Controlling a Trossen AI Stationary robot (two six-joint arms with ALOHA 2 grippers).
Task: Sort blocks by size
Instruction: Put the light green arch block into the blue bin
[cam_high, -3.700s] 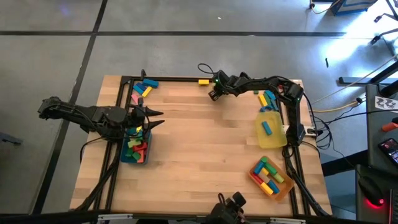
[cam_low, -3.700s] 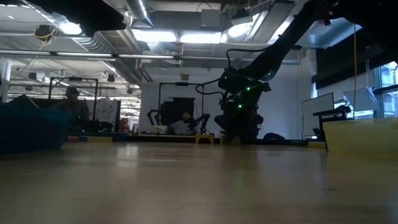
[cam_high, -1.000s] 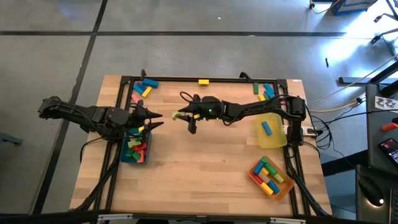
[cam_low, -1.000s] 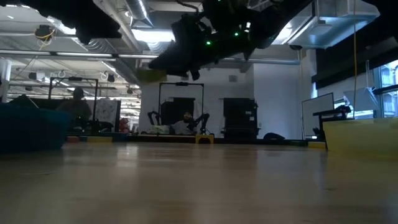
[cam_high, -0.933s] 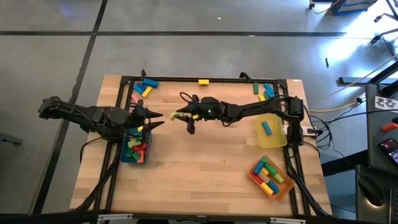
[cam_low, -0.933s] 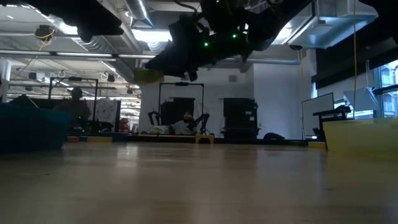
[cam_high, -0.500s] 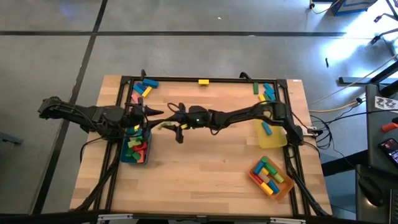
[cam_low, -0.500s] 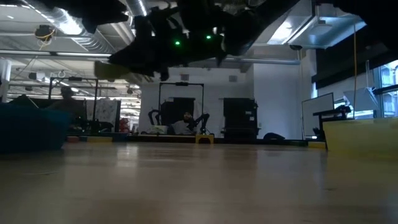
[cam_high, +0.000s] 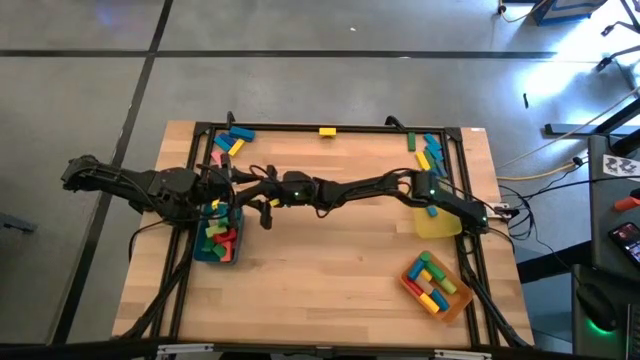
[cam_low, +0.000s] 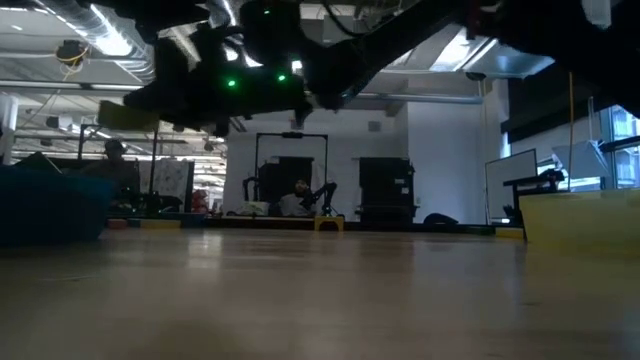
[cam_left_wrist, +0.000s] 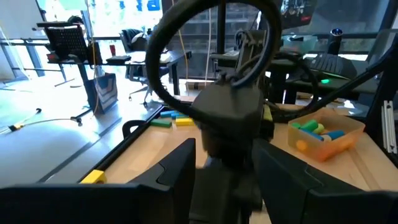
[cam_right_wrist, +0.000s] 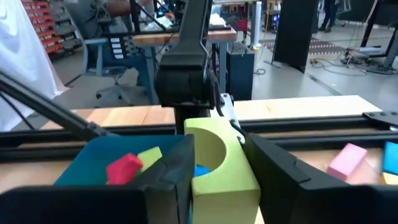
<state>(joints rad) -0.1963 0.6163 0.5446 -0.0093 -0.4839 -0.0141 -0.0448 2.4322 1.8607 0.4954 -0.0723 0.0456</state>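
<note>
The right arm reached far across the wooden surface (cam_high: 330, 260) toward the left side, its right gripper (cam_right_wrist: 214, 163) closed on a yellow-green arch block (cam_right_wrist: 219, 163), the fingers (cam_right_wrist: 169, 171) pressing both flanks (the curved cut-out faced left in the wrist view). The block hung in the air at the near edge of the teal tray (cam_high: 217, 238), which already held red, yellow, green and blue blocks (cam_high: 220, 232). The left gripper (cam_high: 222, 188) hovered above the same tray, right beside the right one, its fingers (cam_left_wrist: 177, 168) parted and holding nothing. More loose blocks (cam_high: 230, 142) lay at the far left corner of the surface, and another group (cam_high: 427, 150) at the far right. A yellow tray (cam_high: 437, 215) held one blue block (cam_high: 429, 207), and an orange tray (cam_high: 436, 283) held several mixed ones.
</note>
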